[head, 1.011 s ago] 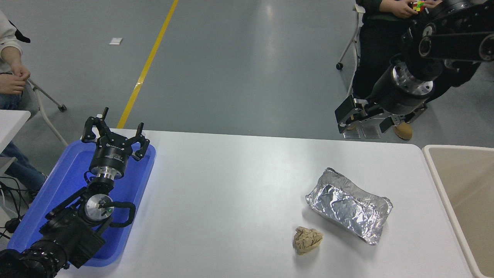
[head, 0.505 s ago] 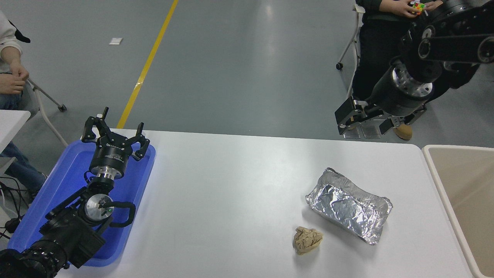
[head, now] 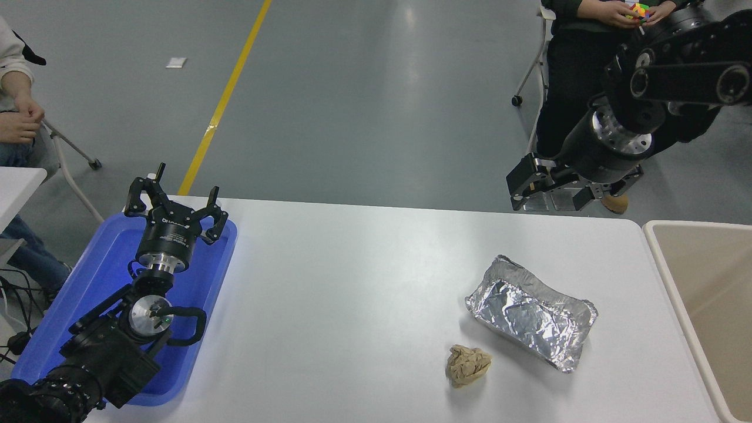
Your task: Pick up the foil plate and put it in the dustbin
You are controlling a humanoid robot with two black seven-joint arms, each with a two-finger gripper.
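- The shiny, crinkled silver aluminium-foil plate (head: 531, 311), a rectangular tray with rounded corners, lies flat on the white table (head: 352, 282) toward its right half, open side up. Only wrinkled foil shows inside it.
- Just beside it, nearer the camera and slightly to the left, sits a small crumpled tan paper ball (head: 467, 365); the two are close but apart.
- The large beige plastic dustbin (head: 675, 276) with its thick cream rim stands hard against the table's right end. The part of its inside that shows is bare beige wall and floor (the rest runs off the edge of the view).
- The right gripper (head: 555, 191) hangs in the air beyond the table's far edge, well apart from the foil plate and holding nothing. Its fingers stand apart.
- The left gripper (head: 176, 205) is parked at the lower left over the flat blue plastic tray (head: 88, 294), its fingers spread wide and empty. The visible tray floor holds no loose items; the arm covers much of it.
- A person sits at the far left with hands (head: 20, 123) clasped together. Another person at the top right holds a small multicoloured cube (head: 638, 10) in both hands.
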